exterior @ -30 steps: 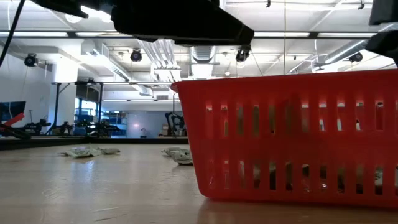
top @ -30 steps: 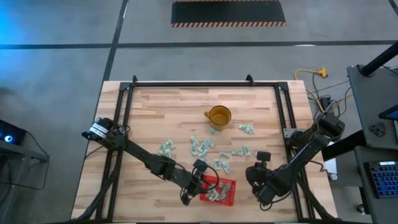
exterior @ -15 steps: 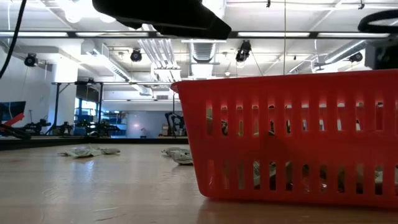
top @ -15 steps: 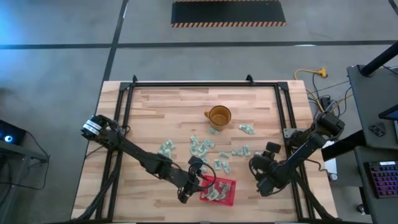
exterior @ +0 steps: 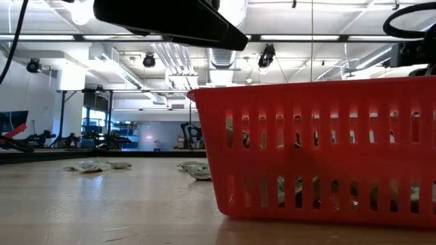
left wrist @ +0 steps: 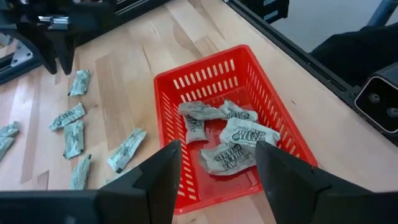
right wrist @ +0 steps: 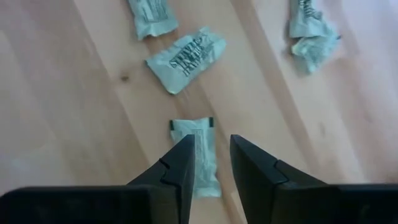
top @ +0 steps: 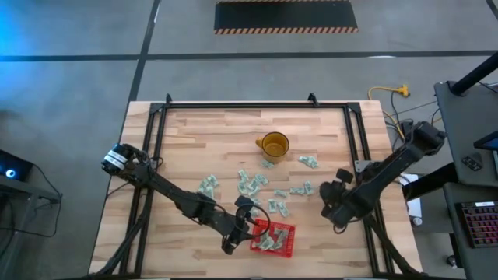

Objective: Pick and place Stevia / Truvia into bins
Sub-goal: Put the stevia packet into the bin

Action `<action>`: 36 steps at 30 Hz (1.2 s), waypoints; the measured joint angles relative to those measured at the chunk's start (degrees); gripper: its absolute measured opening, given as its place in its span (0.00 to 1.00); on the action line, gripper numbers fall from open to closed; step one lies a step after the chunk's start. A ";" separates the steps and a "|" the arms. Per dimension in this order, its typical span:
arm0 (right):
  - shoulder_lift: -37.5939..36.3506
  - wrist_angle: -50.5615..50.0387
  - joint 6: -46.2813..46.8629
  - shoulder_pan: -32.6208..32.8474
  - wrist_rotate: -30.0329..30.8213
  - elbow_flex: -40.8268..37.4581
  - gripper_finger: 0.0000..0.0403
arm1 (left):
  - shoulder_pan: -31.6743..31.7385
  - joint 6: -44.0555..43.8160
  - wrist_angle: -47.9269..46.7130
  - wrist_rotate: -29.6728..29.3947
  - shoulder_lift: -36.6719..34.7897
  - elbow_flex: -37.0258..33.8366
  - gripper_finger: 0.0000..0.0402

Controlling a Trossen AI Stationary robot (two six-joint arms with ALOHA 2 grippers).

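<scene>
Your left pincer hangs over the near end of the red bin, jaws spread wide and holding nothing. A second ago it stood narrower over the bin; it has since opened and shifted slightly off the bin's left edge. The packets in the bin now lie loose in a heap on its floor, about five of them, so the drop is judged complete. In the low view the bin shows packets through its slats that were less evident a second ago.

Your right pincer has moved from beside the bin up towards the loose packets on the worktop. It now points down at a single packet, which lies between the fingertips. The jaws stand partly open, with a narrow gap; no grip on the packet is visible, and I cannot tell whether they touch it. Two more packets lie just beyond.

Remaining stock: a scatter of packets in mid-worktop, between the mug and the bin, plus a small cluster to the mug's right.

Assessment: one delivery finished, the next pick in hand on the right. The task is well short of done; most packets are still out on the worktop.
</scene>
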 joint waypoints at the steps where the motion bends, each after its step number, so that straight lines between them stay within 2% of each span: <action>1: -1.34 1.44 -0.09 0.00 -0.11 -1.15 0.22 | 0.00 0.01 -0.01 0.00 0.00 0.00 0.47; 7: -7.11 7.74 -0.04 0.00 -2.08 -7.79 0.19 | 0.00 0.01 0.00 0.04 0.00 -0.02 0.47; 13: -9.22 11.34 0.28 0.00 -2.49 -10.03 0.20 | 0.00 0.01 0.00 0.05 0.00 -0.02 0.47; 28: -9.42 15.14 2.00 -2.12 -2.86 -13.28 0.35 | 0.00 -1.35 0.00 0.15 0.00 -0.04 0.47; 36: -9.42 17.39 1.61 -2.45 -4.72 -13.85 0.37 | 0.00 -1.35 0.00 0.13 0.00 -0.11 0.47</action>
